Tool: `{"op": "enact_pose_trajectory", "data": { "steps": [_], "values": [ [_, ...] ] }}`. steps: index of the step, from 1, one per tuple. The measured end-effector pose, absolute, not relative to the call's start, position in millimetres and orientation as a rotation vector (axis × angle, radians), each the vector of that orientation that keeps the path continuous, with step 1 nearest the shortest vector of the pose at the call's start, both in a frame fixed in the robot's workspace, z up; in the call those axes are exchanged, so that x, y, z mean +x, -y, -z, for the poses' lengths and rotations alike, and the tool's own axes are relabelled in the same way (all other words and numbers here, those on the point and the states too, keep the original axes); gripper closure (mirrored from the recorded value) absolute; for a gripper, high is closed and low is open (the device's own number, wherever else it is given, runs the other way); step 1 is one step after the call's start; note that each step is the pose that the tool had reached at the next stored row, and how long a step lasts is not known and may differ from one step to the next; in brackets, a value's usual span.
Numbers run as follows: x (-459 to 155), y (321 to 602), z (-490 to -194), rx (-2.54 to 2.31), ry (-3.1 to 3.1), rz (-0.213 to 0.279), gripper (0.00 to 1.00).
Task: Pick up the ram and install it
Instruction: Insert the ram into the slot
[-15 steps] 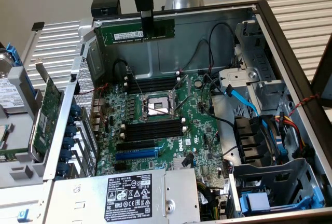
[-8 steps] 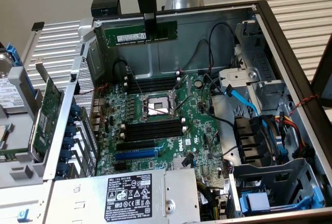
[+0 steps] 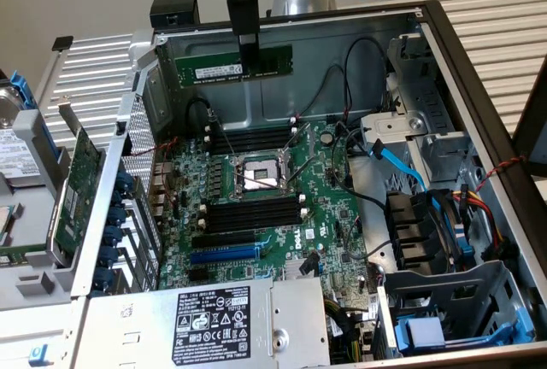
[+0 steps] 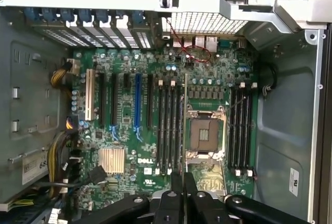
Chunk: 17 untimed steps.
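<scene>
Hanging from the gripper (image 3: 248, 55), the ram (image 3: 209, 68) is clamped between the 2 fingers near the middle of its length. It is held well above the motherboard (image 3: 329, 207) and touches nothing else. Its long axis runs level across the exterior view, parallel to the memory slots (image 3: 252, 140) beneath it.

In the wrist view the ram (image 4: 185, 115) shows edge-on as a thin line running out from the gripper (image 4: 183, 185). It lies along the slots' length, between the CPU socket (image 4: 205, 133) and the nearest bank (image 4: 169, 130), just beside that bank's last slot.

So, as I judge it, no twist separates stick and slot — only height and a slight sideways offset.

Count: 1 ram, 1 gripper, 1 CPU socket and 2 banks of slots, with 4 slots in each as far as I can make out.
</scene>
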<state>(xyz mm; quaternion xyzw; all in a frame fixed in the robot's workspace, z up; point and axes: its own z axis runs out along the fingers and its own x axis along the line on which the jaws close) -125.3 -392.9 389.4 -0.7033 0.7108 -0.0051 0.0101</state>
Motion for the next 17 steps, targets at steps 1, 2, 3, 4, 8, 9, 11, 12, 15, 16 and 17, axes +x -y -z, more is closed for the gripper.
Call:
{"op": "enact_pose_trajectory", "data": {
  "steps": [1,2,3,4,8,9,11,12,15,16,17],
  "values": [
    [-125,393,-388,-2.194,-2.217,0.011,0.87],
    [-125,393,-387,-2.191,-2.215,0.006,0.87],
    [-125,393,-386,-2.189,-2.212,0.001,0.87],
    [-125,393,-385,-2.186,-2.209,-0.005,0.87],
    [-125,393,-383,-2.177,-2.201,-0.025,0.87],
    [-126,393,-382,-2.177,-2.201,-0.026,0.87],
    [-126,393,-380,-2.178,-2.202,-0.028,0.87],
    [-126,393,-379,-2.178,-2.203,-0.030,0.87],
    [-126,393,-373,-2.179,-2.204,-0.032,0.87],
    [-126,393,-371,-2.179,-2.204,-0.032,0.87],
    [-126,393,-366,-2.179,-2.204,-0.032,0.87]
  ]
}}
